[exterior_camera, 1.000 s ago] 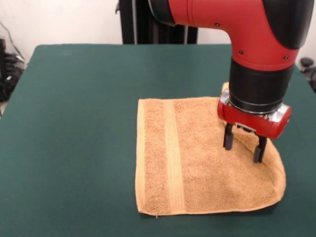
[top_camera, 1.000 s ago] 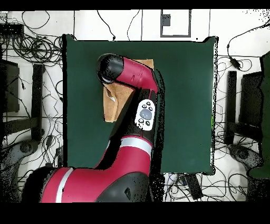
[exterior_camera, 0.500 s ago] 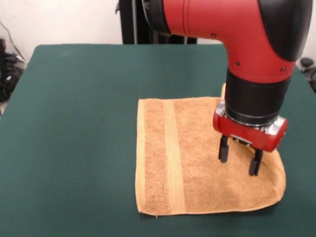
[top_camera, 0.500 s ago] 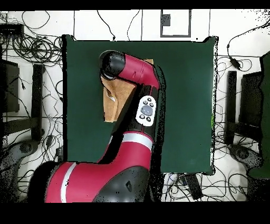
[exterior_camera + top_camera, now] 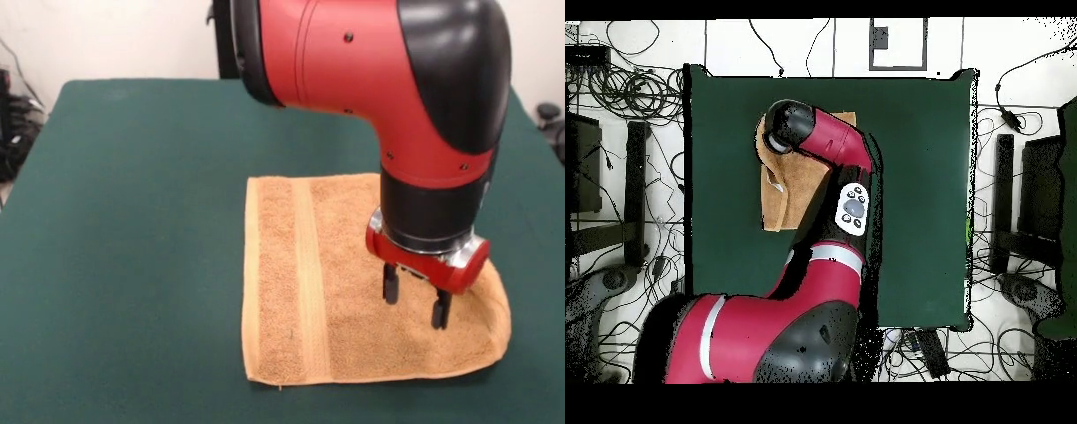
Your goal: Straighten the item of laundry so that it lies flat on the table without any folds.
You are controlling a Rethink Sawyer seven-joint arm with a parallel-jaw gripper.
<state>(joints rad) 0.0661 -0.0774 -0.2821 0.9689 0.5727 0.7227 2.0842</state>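
Note:
The item of laundry [image 5: 335, 283] is an orange-tan towel lying on the dark green table [image 5: 132, 221], with one woven band running down its left part. Its right side is doubled over, with a rounded fold at the lower right corner. My gripper [image 5: 413, 306] hangs open just above the towel's right part, both fingers pointing down, nothing between them. In the overhead view the arm covers most of the towel [image 5: 777, 195] and hides the gripper.
A black stand [image 5: 225, 40] rises behind the table's far edge. Cables and dark equipment [image 5: 625, 190] lie on the floor around the table [image 5: 915, 200]. Bare green cloth spreads left of the towel and beyond it.
The arm has moved toward the camera and slightly left over the towel, and the gripper has come lower. The gripper stays open. The towel has not shifted.

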